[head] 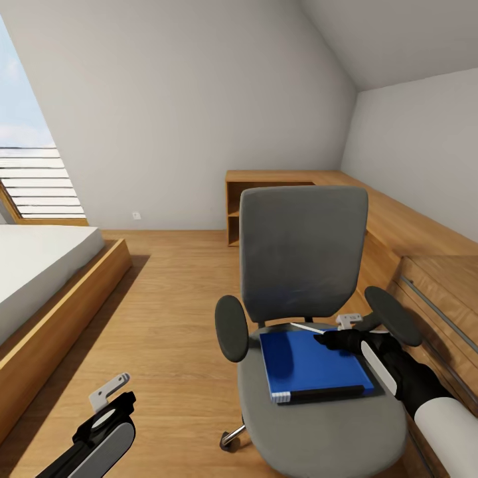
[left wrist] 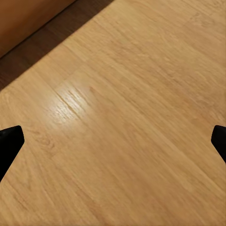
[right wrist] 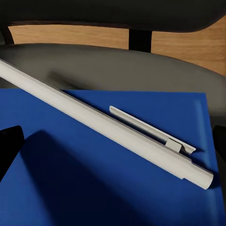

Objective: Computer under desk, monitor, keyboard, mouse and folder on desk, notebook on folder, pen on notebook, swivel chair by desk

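One pen [right wrist: 108,127] atop folder [head: 312,365], armrests [head: 232,328] flanking

left gripper [head: 111,396] low, jaws apart; right gripper [head: 342,330] extended forward

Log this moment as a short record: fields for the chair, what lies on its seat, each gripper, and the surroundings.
chair: grey upholstered swivel chair on the wood floor
on seat: bright blue flat folder, a slim white pen lying on it
right gripper: over the folder's far edge at the pen, fingers apart
left gripper: low over bare floor, open, holding nothing
surroundings: white-topped bed in a wood frame, wooden shelf unit
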